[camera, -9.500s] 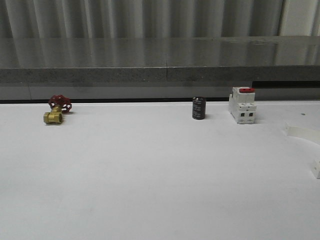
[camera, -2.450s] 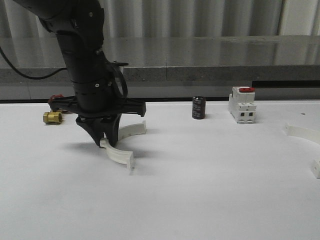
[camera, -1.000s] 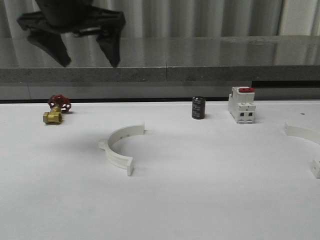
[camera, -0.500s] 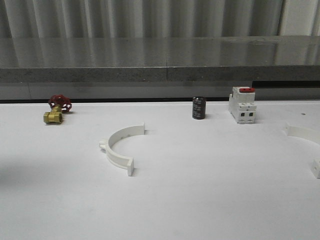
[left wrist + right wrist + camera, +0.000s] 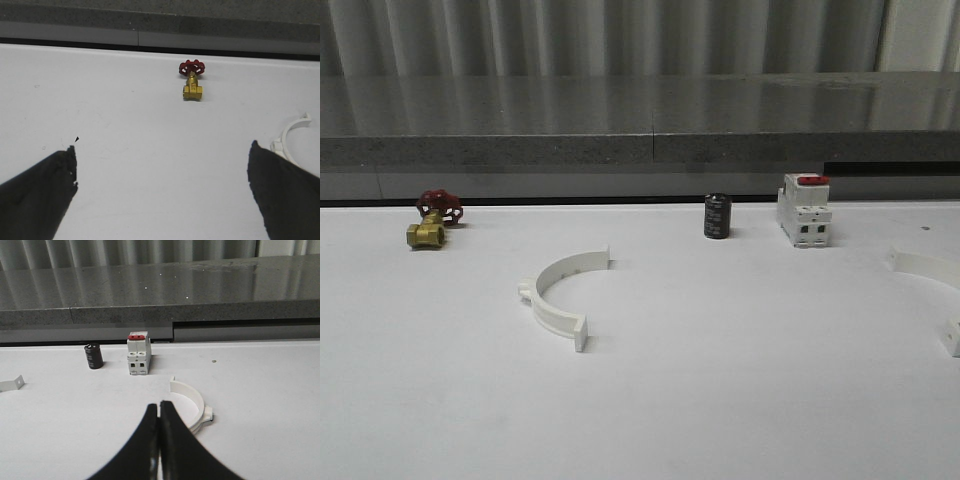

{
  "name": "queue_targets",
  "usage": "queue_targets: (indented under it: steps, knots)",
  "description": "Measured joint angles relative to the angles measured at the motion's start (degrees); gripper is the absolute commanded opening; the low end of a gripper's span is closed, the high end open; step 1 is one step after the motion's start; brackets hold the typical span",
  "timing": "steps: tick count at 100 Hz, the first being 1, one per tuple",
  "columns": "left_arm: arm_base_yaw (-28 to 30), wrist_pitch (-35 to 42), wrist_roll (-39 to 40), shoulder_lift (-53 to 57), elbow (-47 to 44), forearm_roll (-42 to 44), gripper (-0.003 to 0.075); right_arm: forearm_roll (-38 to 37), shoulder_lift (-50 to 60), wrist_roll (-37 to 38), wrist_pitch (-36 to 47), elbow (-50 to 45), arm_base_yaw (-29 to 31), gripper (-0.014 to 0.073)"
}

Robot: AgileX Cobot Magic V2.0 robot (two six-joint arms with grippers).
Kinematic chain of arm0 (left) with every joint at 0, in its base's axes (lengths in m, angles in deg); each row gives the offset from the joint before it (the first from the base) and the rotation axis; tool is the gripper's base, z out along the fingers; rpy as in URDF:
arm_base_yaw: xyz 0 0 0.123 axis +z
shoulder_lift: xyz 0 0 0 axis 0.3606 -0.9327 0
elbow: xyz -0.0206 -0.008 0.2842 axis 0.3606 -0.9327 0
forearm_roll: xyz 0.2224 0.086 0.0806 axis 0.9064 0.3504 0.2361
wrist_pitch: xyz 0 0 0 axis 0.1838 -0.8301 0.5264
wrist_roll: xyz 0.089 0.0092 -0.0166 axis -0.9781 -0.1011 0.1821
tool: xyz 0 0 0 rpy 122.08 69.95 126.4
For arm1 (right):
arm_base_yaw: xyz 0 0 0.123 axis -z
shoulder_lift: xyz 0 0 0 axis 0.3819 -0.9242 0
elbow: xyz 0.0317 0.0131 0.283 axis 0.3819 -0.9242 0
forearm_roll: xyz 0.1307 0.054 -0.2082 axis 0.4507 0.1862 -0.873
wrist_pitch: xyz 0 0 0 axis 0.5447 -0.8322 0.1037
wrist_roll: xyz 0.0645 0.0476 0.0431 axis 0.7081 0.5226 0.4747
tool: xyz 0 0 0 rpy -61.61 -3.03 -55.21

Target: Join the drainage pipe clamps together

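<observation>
One white half-ring drainage pipe clamp (image 5: 558,296) lies flat on the white table left of centre, its open side facing right; its end shows as the clamp (image 5: 289,141) beside my left gripper. That left gripper (image 5: 162,167) is open wide above bare table, nothing between its dark fingers (image 5: 40,185). The other half-ring clamp (image 5: 932,280) lies at the table's right edge, partly cut off in the front view. In the right wrist view this clamp (image 5: 192,402) lies just beyond my right gripper (image 5: 159,406), which is shut with nothing in it.
A brass valve with a red handwheel (image 5: 433,221) sits at the far left, also the valve (image 5: 192,86). A black cylinder (image 5: 717,216) and a white breaker with a red switch (image 5: 805,209) stand at the back. A grey ledge (image 5: 640,150) runs behind the table.
The left arm set the left clamp half on the table, let go, then rose out of the front view. In the last half second nothing on the table has moved.
</observation>
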Motion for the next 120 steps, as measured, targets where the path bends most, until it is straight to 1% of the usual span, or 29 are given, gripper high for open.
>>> queue_targets:
  steps: [11, 22, 30, 44, 51, 60, 72, 87, 120]
  knots:
    - [0.0, -0.7, -0.1, 8.0, -4.1, -0.4, 0.0668, 0.0, 0.0, 0.0, 0.0, 0.0, 0.0, -0.0069]
    - [0.0, -2.2, -0.1, 14.3, -7.2, -0.5, 0.064, 0.0, 0.0, 0.0, 0.0, 0.0, 0.0, -0.0069]
    - [0.0, -3.3, -0.1, 17.7, -8.8, -0.7, 0.0609, 0.0, 0.0, 0.0, 0.0, 0.0, 0.0, -0.0069]
    - [0.0, -5.3, -0.2, 23.1, -11.0, -0.9, 0.0529, 0.0, 0.0, 0.0, 0.0, 0.0, 0.0, -0.0069]
    - [0.0, -6.1, -0.2, 24.7, -11.5, -1.0, 0.047, 0.0, 0.0, 0.0, 0.0, 0.0, 0.0, -0.0069]
    - [0.0, -7.3, -0.3, 26.2, -12.0, -1.1, 0.0371, 0.0, 0.0, 0.0, 0.0, 0.0, 0.0, -0.0069]
    - [0.0, -7.6, -0.3, 26.9, -12.2, -1.1, 0.0209, 0.0, 0.0, 0.0, 0.0, 0.0, 0.0, -0.0069]
    - [0.0, -7.6, -0.3, 26.9, -12.2, -1.1, -0.0018, 0.0, 0.0, 0.0, 0.0, 0.0, 0.0, -0.0069]
    - [0.0, -7.7, -0.3, 26.9, -12.2, -1.1, -0.002, 0.0, 0.0, 0.0, 0.7, 0.2, 0.0, -0.0069]
